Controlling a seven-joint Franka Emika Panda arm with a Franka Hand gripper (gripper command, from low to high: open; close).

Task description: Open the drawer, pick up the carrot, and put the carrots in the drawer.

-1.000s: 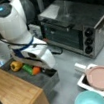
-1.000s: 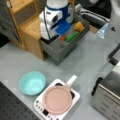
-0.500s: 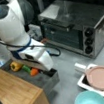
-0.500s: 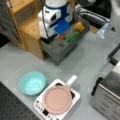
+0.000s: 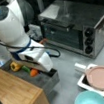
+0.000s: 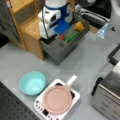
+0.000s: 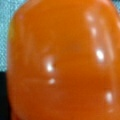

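Observation:
The dark grey drawer (image 5: pixel 50 82) (image 6: pixel 58 52) stands pulled out from the bamboo-topped cabinet (image 5: pixel 17 94) (image 6: pixel 31 27) in both front views. The small orange carrot (image 5: pixel 33 72) (image 6: pixel 61 37) is low inside it, beside a green vegetable (image 5: pixel 25 68) (image 6: pixel 71 37) and a yellow pepper (image 5: pixel 14 66) (image 6: pixel 79 25). My gripper (image 5: pixel 37 70) (image 6: pixel 56 37) hangs over the drawer right at the carrot, with its fingers hidden under the white hand. In the wrist view the carrot (image 7: pixel 62 62) fills nearly the whole picture.
A silver toaster oven (image 5: pixel 76 28) (image 6: pixel 107 97) stands to one side. A pink pan (image 5: pixel 99 78) (image 6: pixel 57 100) rests on a white cooktop, with a light blue bowl (image 5: pixel 89 99) (image 6: pixel 32 82) beside it. A black cable (image 5: pixel 53 51) trails from the arm.
The arm has shifted only slightly over the open drawer. The carrot has shifted slightly with it; the other vegetables sit where they were.

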